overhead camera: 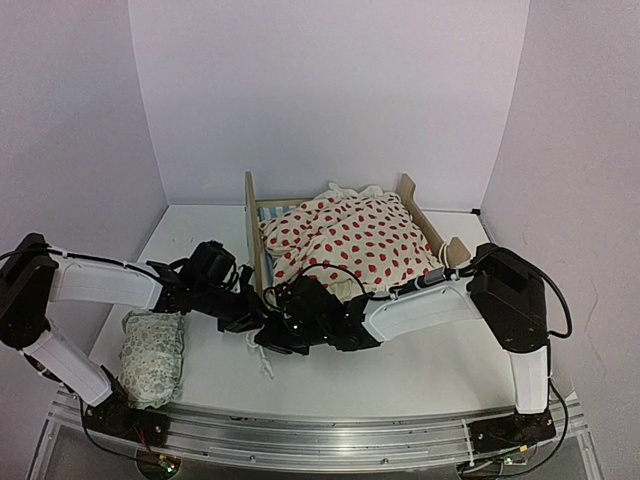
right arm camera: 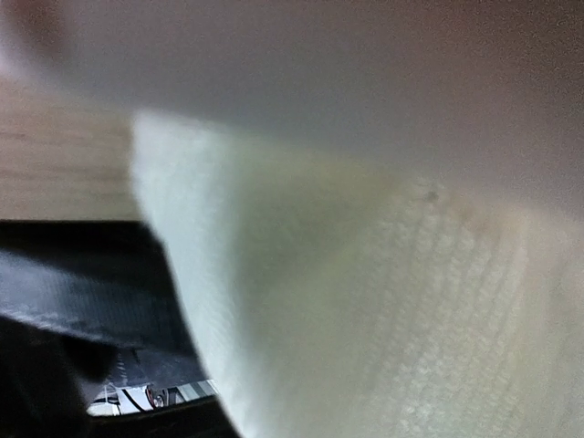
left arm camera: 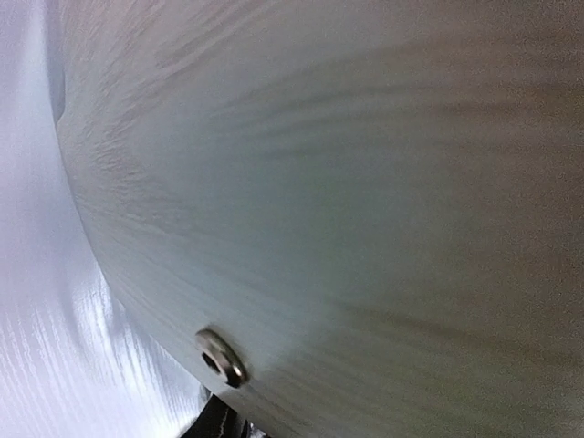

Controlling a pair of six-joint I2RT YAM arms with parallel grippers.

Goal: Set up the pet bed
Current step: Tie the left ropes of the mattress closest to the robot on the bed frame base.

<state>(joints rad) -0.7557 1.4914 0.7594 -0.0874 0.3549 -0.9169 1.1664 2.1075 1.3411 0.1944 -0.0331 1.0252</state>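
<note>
Top external | left gripper point(overhead camera: 247, 318) at pet bed point(overhead camera: 251, 225) edge, opening unclear | right gripper point(overhead camera: 287, 330) closed on white cord

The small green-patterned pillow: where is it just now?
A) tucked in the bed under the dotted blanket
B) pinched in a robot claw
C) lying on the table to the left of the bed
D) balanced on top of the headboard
C: the pillow lies on the table beside the left arm, apart from the pet bed, where the red-dotted blanket is heaped.
</note>
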